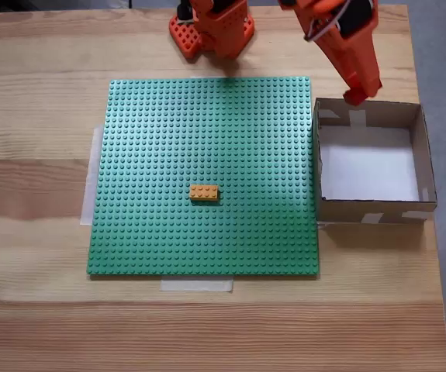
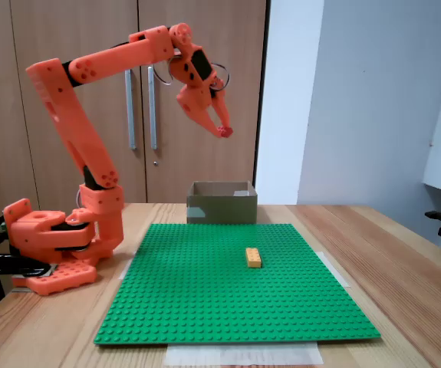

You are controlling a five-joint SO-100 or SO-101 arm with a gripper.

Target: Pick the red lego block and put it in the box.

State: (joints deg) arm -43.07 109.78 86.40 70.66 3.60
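Note:
The small red lego block [image 1: 355,98] [image 2: 225,132] shows as a red bit at the tip of my orange gripper [image 1: 353,91] [image 2: 222,126], which is shut on it. The arm is raised high, and in a fixed view the gripper hangs well above the brown cardboard box [image 2: 220,205]. In the other fixed view the tip lies over the far wall of the box [image 1: 368,116], whose white floor holds nothing. Most of the block is hidden by the fingers.
An orange-yellow brick [image 1: 204,192] [image 2: 253,257] lies near the middle of the green studded baseplate [image 1: 153,139] [image 2: 205,307], which is taped to the wooden table. The arm's base [image 1: 211,31] [image 2: 51,245] stands at the table's far edge. The box touches the baseplate's right edge.

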